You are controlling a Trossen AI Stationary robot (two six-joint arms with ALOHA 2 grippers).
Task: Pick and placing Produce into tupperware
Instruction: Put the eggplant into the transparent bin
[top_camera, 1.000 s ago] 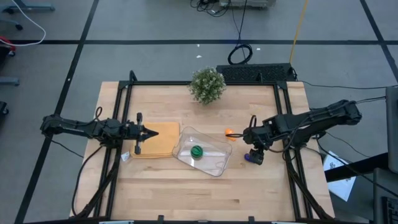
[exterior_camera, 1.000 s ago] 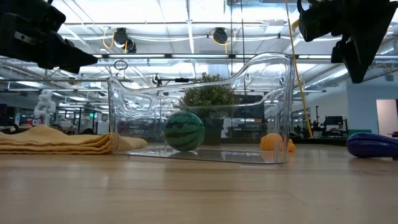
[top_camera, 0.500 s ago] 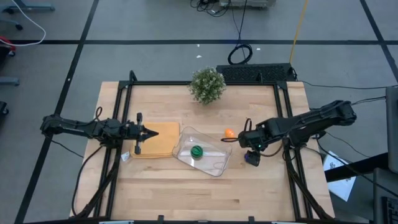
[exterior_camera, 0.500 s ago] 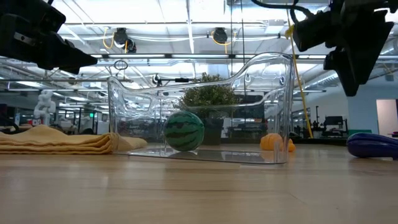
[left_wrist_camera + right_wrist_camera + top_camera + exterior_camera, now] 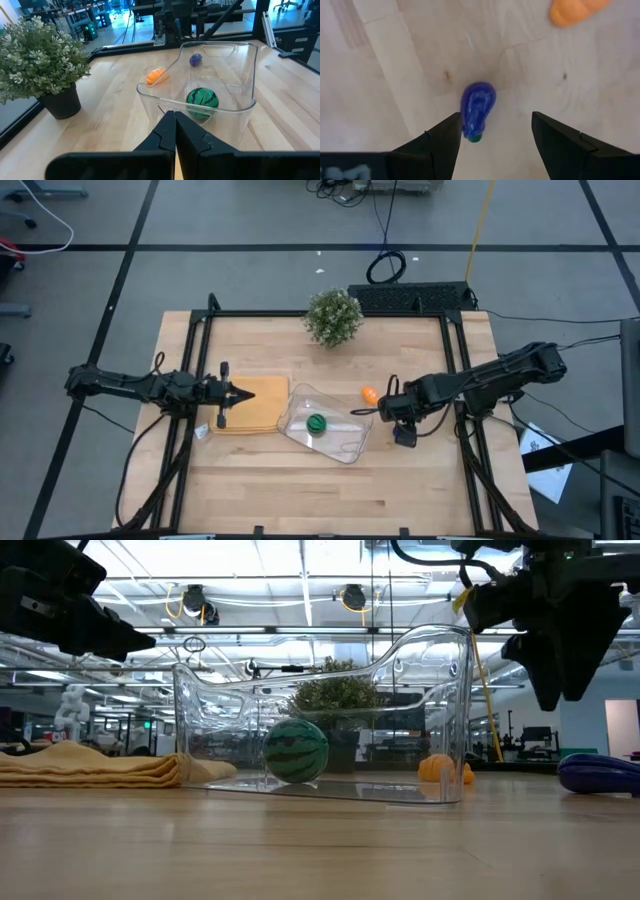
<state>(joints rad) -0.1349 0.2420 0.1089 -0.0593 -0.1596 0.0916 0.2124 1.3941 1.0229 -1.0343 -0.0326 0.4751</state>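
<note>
The clear tupperware (image 5: 330,425) sits mid-table with the round green piece (image 5: 316,422) resting on its floor. The orange piece (image 5: 369,394) lies on the wood just right of it, and the purple piece (image 5: 404,436) lies nearer the front. My right gripper (image 5: 393,412) hovers open above the table between those two pieces. In its wrist view its fingers stand either side of the purple piece (image 5: 478,107), well above it. My left gripper (image 5: 248,392) is shut and waits over the yellow mat (image 5: 258,408).
A potted plant (image 5: 333,317) stands at the far middle of the table. The folded yellow mat (image 5: 90,768) lies left of the tupperware (image 5: 330,710). Black frame rails (image 5: 200,360) run along the left and right sides. Bare wood spreads across the near half.
My right gripper has moved toward the table's left edge, closer to the tupperware, and sunk a little in the low view. The produce, the tupperware and my left arm have stayed where they were.
</note>
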